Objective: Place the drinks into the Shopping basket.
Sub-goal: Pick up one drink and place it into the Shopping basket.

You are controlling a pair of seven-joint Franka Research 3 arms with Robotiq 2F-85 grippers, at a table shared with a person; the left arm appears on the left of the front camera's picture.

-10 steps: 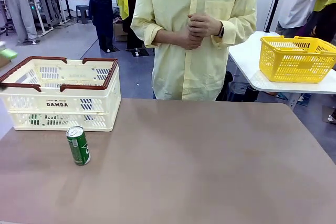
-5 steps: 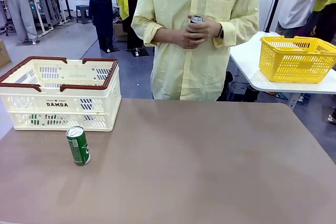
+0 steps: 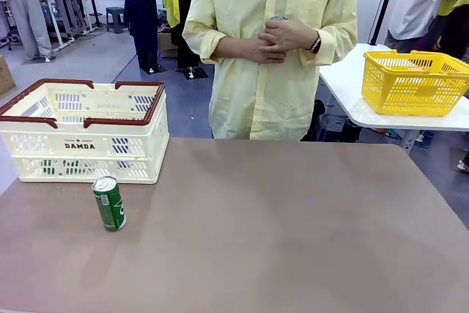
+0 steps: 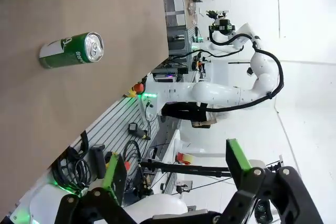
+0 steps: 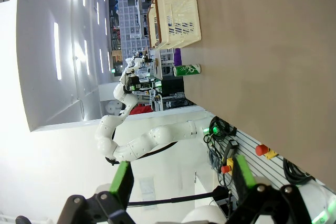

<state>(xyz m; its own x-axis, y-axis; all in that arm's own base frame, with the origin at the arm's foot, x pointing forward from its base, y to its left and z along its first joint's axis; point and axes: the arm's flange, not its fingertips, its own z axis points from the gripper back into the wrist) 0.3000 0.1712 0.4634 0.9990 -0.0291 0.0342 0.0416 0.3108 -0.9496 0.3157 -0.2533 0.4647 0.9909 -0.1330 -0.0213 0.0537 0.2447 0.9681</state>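
Note:
A dark green drink can (image 3: 109, 203) with a silver top stands on the brown table just in front of the Shopping basket (image 3: 80, 131), a cream slotted crate with a brown rim and "DAMDA" on its side. Green shows through the crate's lower slots (image 3: 48, 168). The person across the table cups another can (image 3: 278, 18) in both hands at chest height, mostly covered. The left wrist view has the green can (image 4: 71, 51) far off, with my left gripper (image 4: 176, 166) open and empty. My right gripper (image 5: 182, 179) is open and empty too, far from the can (image 5: 186, 70) and the crate (image 5: 176, 19).
A yellow mesh basket (image 3: 414, 82) sits on a separate white table (image 3: 344, 86) at the back right. The brown table (image 3: 293, 225) stretches bare to the right of the can. Other people stand in the background.
A green-tipped finger at the front view's far left edge has gone out of sight. The person's hands lifted a can into sight, then closed over it. The green can has not moved.

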